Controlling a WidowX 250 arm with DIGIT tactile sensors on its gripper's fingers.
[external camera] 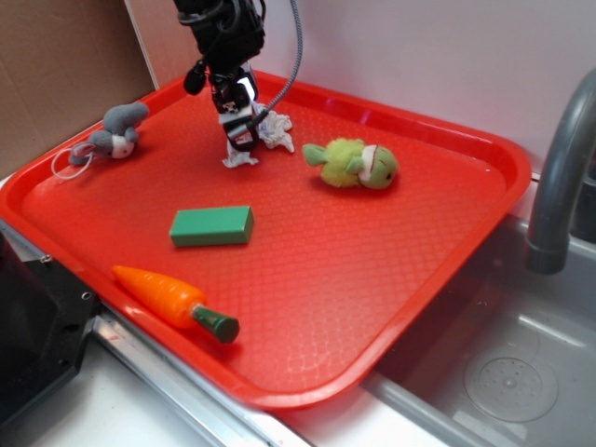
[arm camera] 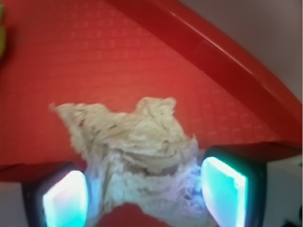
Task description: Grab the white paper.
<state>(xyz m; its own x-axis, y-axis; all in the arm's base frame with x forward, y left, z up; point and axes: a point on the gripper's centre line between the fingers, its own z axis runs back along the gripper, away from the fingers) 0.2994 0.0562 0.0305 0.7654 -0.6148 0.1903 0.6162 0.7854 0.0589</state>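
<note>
In the exterior view the arm is cut off at the top edge, and the gripper (external camera: pixel 242 126) hides the middle of the white paper (external camera: pixel 276 131), so only its ragged edges show to the right of the fingers and below them. The paper lies at the far side of the red tray (external camera: pixel 466 177), right under the gripper and touching it. Also on the tray are a grey plush mouse (external camera: pixel 116 135) at the far left, a green plush (external camera: pixel 354 164) just right of the paper, a green block (external camera: pixel 211 226) in the middle, and a toy carrot (external camera: pixel 172 300) near the front rim. A grey tap (external camera: pixel 559 177) stands over the sink (external camera: pixel 503 372) on the right.

The wrist view is blurred. The paper (arm camera: pixel 142 156) fills the gap between the two fingers (arm camera: pixel 225 189), which do not grip it: the gripper (arm camera: pixel 144 194) is wide open. The tray rim (arm camera: pixel 227 56) runs behind.
</note>
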